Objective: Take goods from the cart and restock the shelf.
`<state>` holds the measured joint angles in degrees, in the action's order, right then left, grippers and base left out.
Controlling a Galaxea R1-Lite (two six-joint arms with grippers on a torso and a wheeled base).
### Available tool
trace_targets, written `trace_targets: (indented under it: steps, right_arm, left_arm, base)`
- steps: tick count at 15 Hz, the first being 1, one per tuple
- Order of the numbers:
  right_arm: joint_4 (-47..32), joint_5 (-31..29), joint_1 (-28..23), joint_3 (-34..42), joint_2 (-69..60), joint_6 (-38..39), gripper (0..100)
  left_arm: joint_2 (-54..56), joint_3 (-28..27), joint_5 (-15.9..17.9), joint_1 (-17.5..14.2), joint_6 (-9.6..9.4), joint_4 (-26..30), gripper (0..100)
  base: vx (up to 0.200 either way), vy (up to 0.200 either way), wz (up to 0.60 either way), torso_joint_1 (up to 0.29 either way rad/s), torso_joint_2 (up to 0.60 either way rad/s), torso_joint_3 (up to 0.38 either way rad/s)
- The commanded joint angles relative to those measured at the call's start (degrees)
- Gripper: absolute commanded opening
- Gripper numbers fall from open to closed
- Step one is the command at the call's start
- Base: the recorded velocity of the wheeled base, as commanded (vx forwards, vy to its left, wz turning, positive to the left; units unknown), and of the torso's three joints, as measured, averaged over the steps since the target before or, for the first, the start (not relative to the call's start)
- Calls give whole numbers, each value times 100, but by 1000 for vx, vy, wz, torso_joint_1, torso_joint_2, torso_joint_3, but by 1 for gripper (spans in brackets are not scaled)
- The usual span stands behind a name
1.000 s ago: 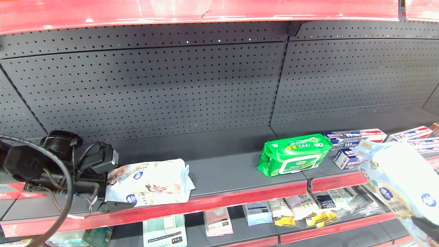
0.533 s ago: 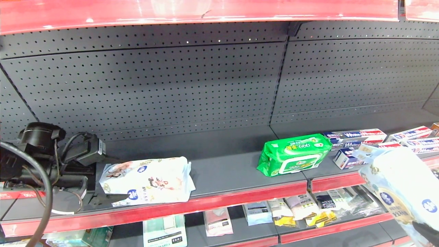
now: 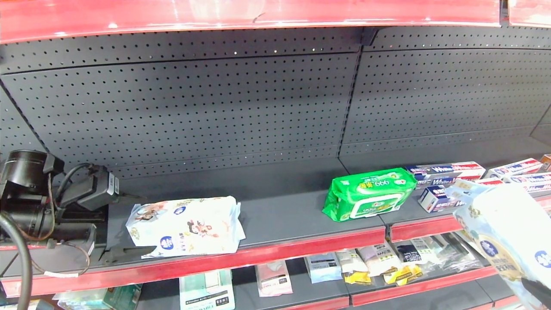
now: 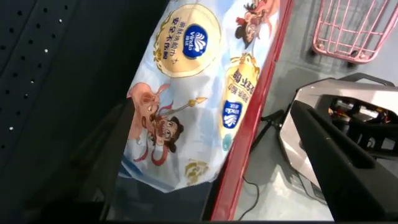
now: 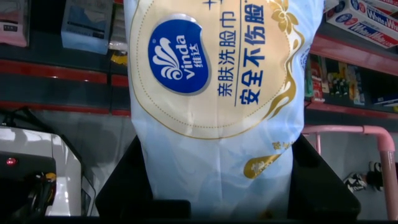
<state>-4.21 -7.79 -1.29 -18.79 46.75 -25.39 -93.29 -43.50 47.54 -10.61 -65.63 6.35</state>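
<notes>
- My left gripper [image 3: 146, 223]: open, one finger on either side of the cartoon pack [image 3: 189, 226], which lies flat at the shelf [image 3: 284, 211] front edge.
- My right gripper [image 5: 224, 180]: clamped on the second pack [image 5: 211, 93], off the shelf at the right.

The cartoon-printed tissue pack [image 4: 186, 106] on the shelf [image 3: 292, 215] bears a round blue logo badge with white lettering and a strip of Chinese characters beside its cartoon figures. The gold-ringed tissue pack [image 5: 217, 93] carries a like blue badge, with two lines of blue Chinese characters next to it inside the gold ring. The green wet-wipe pack [image 3: 368, 193] shows white numerals and characters along its top, and the toothpaste boxes [image 3: 447, 172] bear bold white Latin lettering on blue and red
</notes>
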Motion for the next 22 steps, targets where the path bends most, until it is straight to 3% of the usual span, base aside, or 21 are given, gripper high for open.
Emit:
trace_targets:
  steps: [1, 3, 7, 11, 12, 13, 14, 16, 17, 18, 19, 21, 22]
  right_arm:
    - [-1, -3, 6, 15, -78, -1, 0]
    - [-1, 6, 6, 24, -149, -27, 0]
    - [-1, 23, 6, 33, -166, -27, 0]
    - [-1, 41, 6, 33, -193, -10, 0]
    - [-1, 49, 15, 33, -201, -10, 0]
    - [-1, 58, 33, 50, -219, -1, 0]
    - [7, 76, 33, 59, -219, -1, 0]
    - [7, 208, 33, 50, -219, -1, 0]
    - [7, 260, 33, 42, -219, -10, 0]
    - [7, 260, 41, 42, -219, -10, 0]
    - [95, 278, 120, 33, -228, 43, 0]
    - [377, 278, 138, -11, -219, 34, 0]
    - [544, 278, 173, -55, -210, 26, 0]
  left_arm:
    - [453, 69, 9, -3, 112, 112, 100]
    - [822, 307, 27, -56, 350, 94, 100]
    - [1692, 1115, 36, -196, 481, 86, 100]
    - [2896, 1678, 18, -179, 1176, 94, 100]
    - [3274, 1766, 9, -205, 1527, 86, 100]
    - [3898, 1862, -96, -319, 2195, 77, 100]
    - [4408, 1880, -448, -434, 2916, 86, 100]
    - [5163, 1871, -1502, -442, 4164, 68, 100]
    - [5497, 1889, -2170, -442, 4630, 68, 100]
    - [5524, 1889, -2214, -442, 4656, 68, 100]
    - [6104, 2012, -3392, -442, 5113, 68, 100]
    - [6649, 2073, -3919, -434, 5166, 77, 100]
    - [6965, 2126, -3849, -416, 5175, 112, 100]
  base:
    - [0, 0, 0, 0, 0, 0]
    - [0, 0, 0, 0, 0, 0]
    - [0, 0, 0, 0, 0, 0]
    - [0, 0, 0, 0, 0, 0]
    - [0, 0, 0, 0, 0, 0]
    - [0, 0, 0, 0, 0, 0]
    - [0, 0, 0, 0, 0, 0]
    - [0, 0, 0, 0, 0, 0]
    - [0, 0, 0, 0, 0, 0]
    - [0, 0, 0, 0, 0, 0]
    - [0, 0, 0, 0, 0, 0]
    - [0, 0, 0, 0, 0, 0]
    - [0, 0, 0, 0, 0, 0]
